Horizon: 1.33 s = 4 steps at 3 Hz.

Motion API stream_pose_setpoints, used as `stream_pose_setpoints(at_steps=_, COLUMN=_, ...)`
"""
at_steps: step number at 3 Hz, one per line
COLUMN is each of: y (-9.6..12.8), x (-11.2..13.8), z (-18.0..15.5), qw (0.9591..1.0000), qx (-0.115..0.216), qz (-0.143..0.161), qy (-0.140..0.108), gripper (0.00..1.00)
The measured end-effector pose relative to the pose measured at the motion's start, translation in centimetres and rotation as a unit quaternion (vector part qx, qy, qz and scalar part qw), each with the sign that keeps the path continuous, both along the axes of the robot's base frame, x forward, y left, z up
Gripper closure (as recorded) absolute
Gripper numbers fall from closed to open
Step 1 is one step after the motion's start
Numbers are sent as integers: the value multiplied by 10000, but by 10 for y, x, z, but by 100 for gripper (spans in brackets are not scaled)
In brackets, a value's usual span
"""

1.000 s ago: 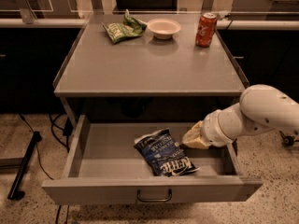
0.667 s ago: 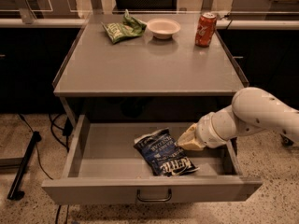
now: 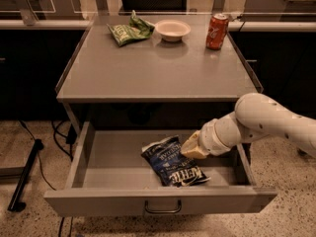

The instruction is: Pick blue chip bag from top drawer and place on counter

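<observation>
blue chip bag (image 3: 173, 164): found lying flat on the floor of the open top drawer (image 3: 106, 157), at centre right of the lower frame, white lettering turned up; not yet lifted.
gripper (image 3: 190, 148): seen low inside the drawer at the bag's upper right corner, touching it or just beside it; which of the two cannot be told.
gripper opening: cannot be told from this view.
change: over the last second the gripper has been carried leftward, from right of the bag to its edge; the bag itself has not been shifted.
meaning: the approach is judged almost finished; the grasp is yet to be made, and the lift and the placing are still to be done.
counter (image 3: 158, 70): seen in the upper half of the frame, above the drawer; bare surface is left in its middle and front for the bag.
other things: a green snack bag (image 3: 127, 31), a bowl (image 3: 172, 29) and a red can (image 3: 217, 24) are kept along the counter's far edge.
</observation>
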State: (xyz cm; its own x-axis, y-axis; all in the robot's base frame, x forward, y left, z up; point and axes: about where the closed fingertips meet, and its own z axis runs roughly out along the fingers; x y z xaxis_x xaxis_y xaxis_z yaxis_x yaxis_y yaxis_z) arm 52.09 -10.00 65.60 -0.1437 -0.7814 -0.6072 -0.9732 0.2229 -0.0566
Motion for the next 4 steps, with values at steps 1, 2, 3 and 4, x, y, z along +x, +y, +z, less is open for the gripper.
stream_pose_setpoints(at_steps=1, y=4, x=3, z=-1, qw=10000, qx=18, qz=44, qy=-10, gripper=72)
stream_pose_setpoints(at_steps=2, y=5, x=3, z=-1, qw=10000, qx=23, qz=52, qy=-12, gripper=73)
stream_pose_setpoints(at_steps=3, y=6, x=4, z=-2, qw=10000, qx=27, qz=59, qy=-14, gripper=58)
stream_pose_setpoints(at_steps=4, y=8, x=8, z=-4, qw=10000, qx=34, qz=79, qy=0, gripper=39)
